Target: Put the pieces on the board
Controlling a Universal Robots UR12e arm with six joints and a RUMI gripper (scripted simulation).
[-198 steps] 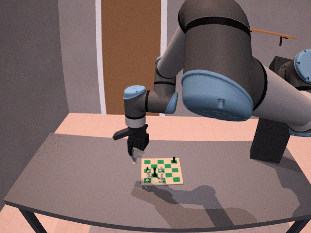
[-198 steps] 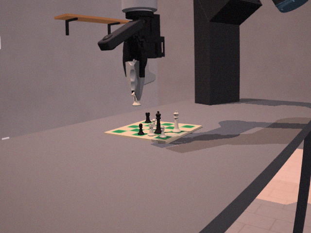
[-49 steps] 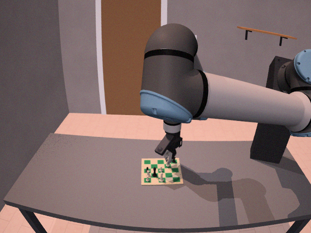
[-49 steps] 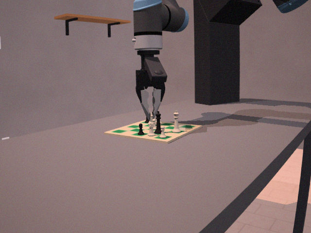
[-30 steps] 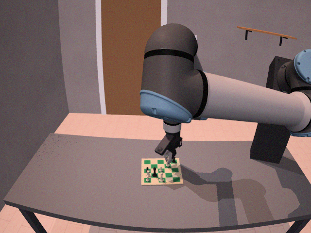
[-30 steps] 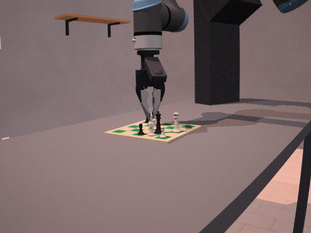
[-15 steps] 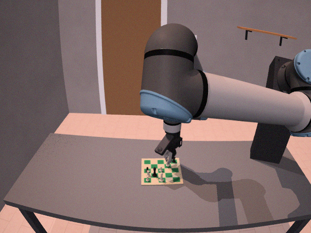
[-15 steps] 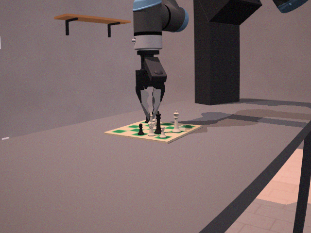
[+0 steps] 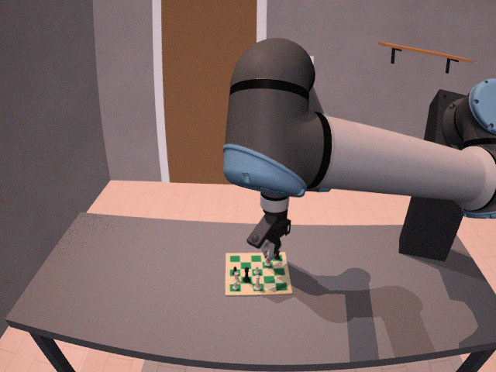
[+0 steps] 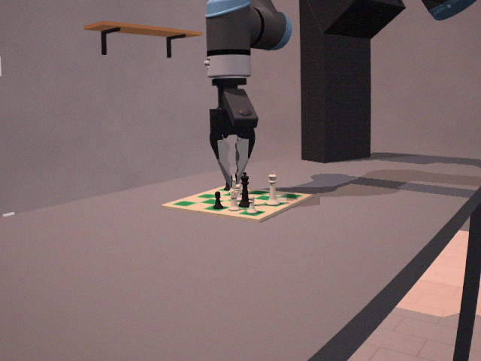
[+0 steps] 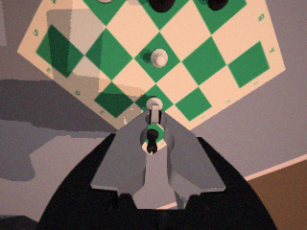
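Observation:
The green and cream board [image 9: 260,273] lies on the grey table. My gripper [image 9: 270,256] stands upright over the board's far right part, shut on the white knight [image 9: 266,262]. The knight is down at the board's surface; I cannot tell if it rests on it. In the wrist view the knight's top [image 11: 153,103] shows at the fingertips, over a square near the board's corner. The black rook [image 9: 277,256] stands in the far right corner, close to the fingers. The black king [image 9: 246,275] and a white pawn [image 9: 256,283] stand upright nearer the front.
A black pawn [image 9: 235,270] and other white pieces [image 9: 235,282] stand upright on the board, including a tall white one [image 10: 272,189]. The arm's dark pedestal [image 9: 430,228] stands at the table's far right. The arm's big elbow [image 9: 272,115] hangs above the board.

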